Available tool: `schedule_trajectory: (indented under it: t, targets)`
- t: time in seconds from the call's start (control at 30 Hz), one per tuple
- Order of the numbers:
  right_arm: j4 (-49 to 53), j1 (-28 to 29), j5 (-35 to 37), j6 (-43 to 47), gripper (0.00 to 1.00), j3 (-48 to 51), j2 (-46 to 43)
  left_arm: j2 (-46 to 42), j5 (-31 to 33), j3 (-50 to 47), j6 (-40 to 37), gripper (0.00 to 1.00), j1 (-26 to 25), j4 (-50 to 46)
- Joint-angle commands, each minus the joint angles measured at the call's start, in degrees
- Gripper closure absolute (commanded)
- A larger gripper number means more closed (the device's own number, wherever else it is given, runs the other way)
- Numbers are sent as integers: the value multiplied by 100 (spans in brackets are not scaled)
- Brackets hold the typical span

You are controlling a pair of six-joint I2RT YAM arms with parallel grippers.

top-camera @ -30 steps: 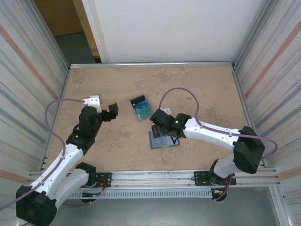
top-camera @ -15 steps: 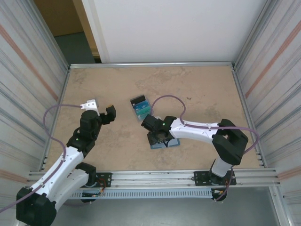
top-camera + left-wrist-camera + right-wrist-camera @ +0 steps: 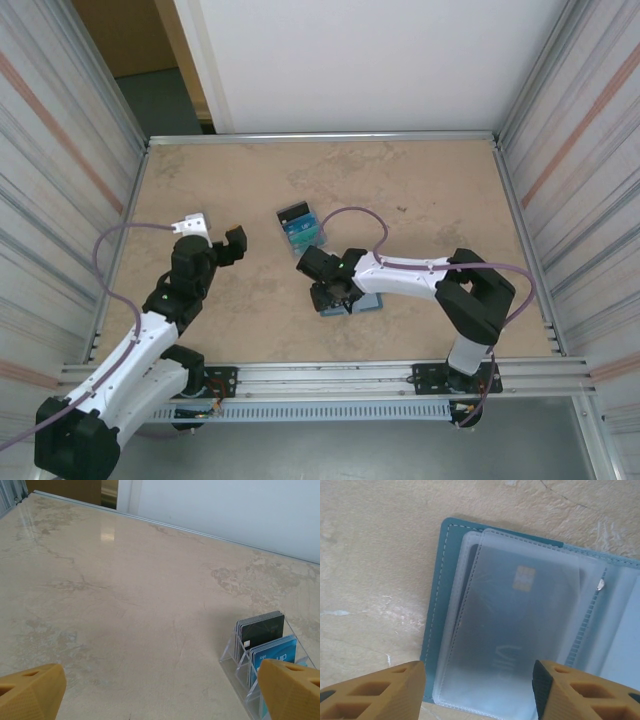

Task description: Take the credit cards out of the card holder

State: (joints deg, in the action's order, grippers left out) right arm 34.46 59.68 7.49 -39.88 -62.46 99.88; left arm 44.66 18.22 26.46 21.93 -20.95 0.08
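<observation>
The card holder (image 3: 436,605) is a teal-blue wallet lying open on the table, also seen from above (image 3: 368,302). A dark credit card (image 3: 520,625) with a gold chip lies inside its frosted clear sleeve. My right gripper (image 3: 479,680) hovers just over that sleeve, jaws apart, one finger past the wallet's left edge and the other near the spine. From above it (image 3: 330,290) covers the wallet's left half. My left gripper (image 3: 218,232) stands wide open over bare table (image 3: 160,680), holding nothing.
A clear stepped card stand (image 3: 300,228) with black (image 3: 260,627) and blue (image 3: 274,652) cards sits just beyond the wallet, to the right of my left gripper. Metal rails and ribbed walls ring the table (image 3: 420,190).
My right gripper has slid left over the wallet and dropped lower, its jaws narrowing while the arm folded in. The left arm shifted only slightly.
</observation>
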Motion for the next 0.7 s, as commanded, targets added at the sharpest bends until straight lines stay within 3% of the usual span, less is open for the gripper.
schedule_trajectory:
  t: [0.0,0.67]
  targets:
    - [35,44,82,-7,44,-98,128,11,94,-1,68,1,21,37]
    - [-196,-112,-10,-153,57,312,37,180,-3,106,32,1,21,1]
